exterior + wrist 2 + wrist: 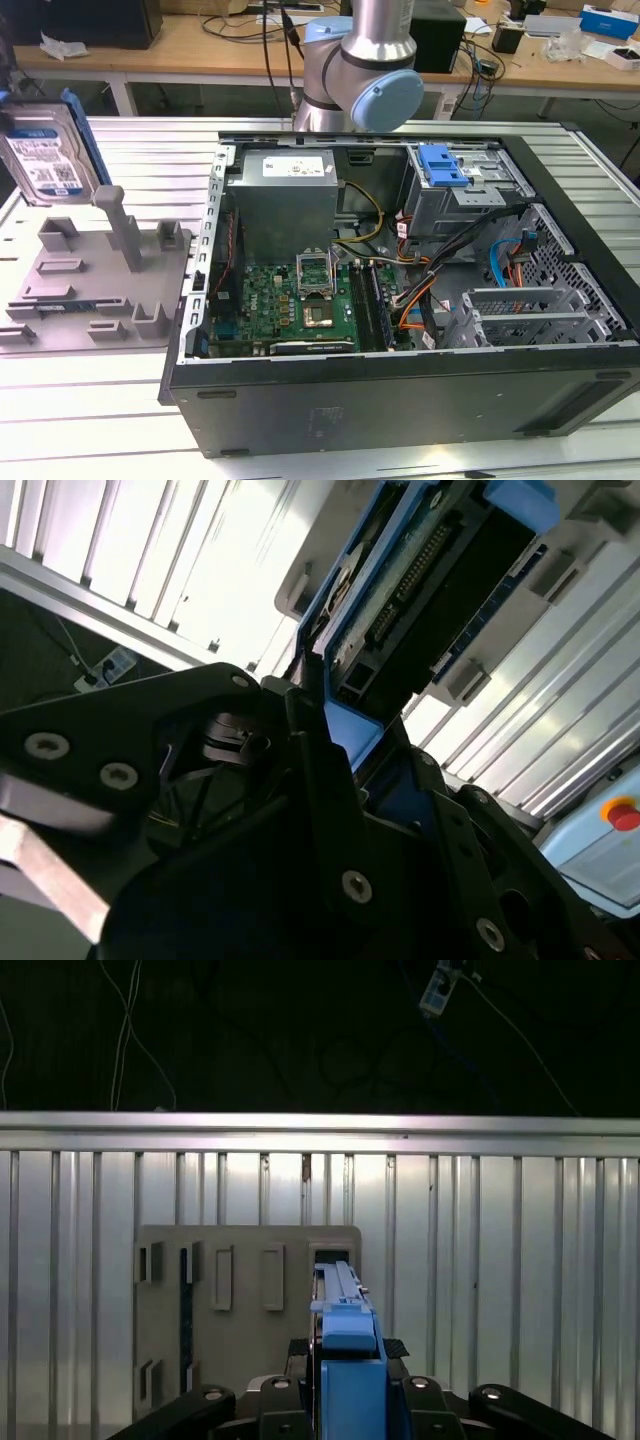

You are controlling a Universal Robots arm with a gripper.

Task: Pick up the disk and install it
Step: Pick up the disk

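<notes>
**Disk in hand, not yet in the case**

I have the gripper (355, 745) clamped on the disk (42, 160). In the second wrist view its black fingers (300, 720) press either side of the blue frame. In the exterior view the disk hangs in the air at the view's left, on edge with its label facing the camera. It is above the grey fixture (100, 290) and clear of it. The first wrist view looks straight down past the frame's edge onto that fixture and the ribbed tabletop (90, 420).

I judge the pick-up done and the install not begun. The open case (400, 390) lies toward the exterior view's right, and its drive bay (470, 200) sits at the near right corner, well apart from the disk.

As I read it, installing calls for a carry across the case wall. The disk then has to be turned to match the bay's opening, and I must keep it off the loose cables (440, 280) beside the bay. From here I cannot tell which way the connector end must face.
</notes>
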